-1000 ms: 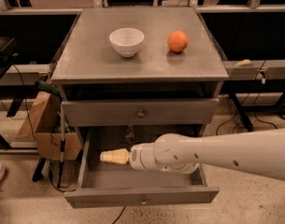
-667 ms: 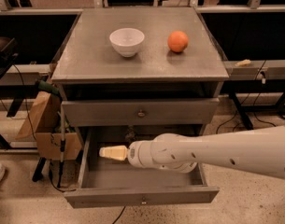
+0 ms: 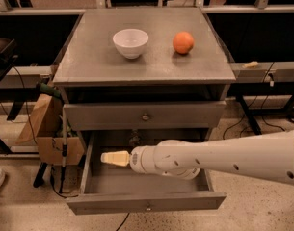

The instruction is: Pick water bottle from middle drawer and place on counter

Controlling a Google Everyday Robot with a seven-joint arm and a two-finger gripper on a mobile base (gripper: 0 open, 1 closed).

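The water bottle cannot be plainly seen. A small dim shape stands against the far wall of the middle drawer, just left of centre, and it may be the bottle, though that is not certain. The drawer is pulled out toward the near side, its grey floor mostly bare.

The gripper is a cream-coloured tip on a thick white arm that reaches in from the right. It hangs over the left half of the drawer, nearer than the dim shape and just to its left. Whether it is released or clenched cannot be told, and nothing shows in its grasp.

In the last second the gripper has crept only slightly leftward, otherwise keeping its height and pose. By that reading, the pick has not begun and the approach is slow or paused.

Above, the shut upper drawer sits under the counter, which bears a white bowl and, to its right, an orange.
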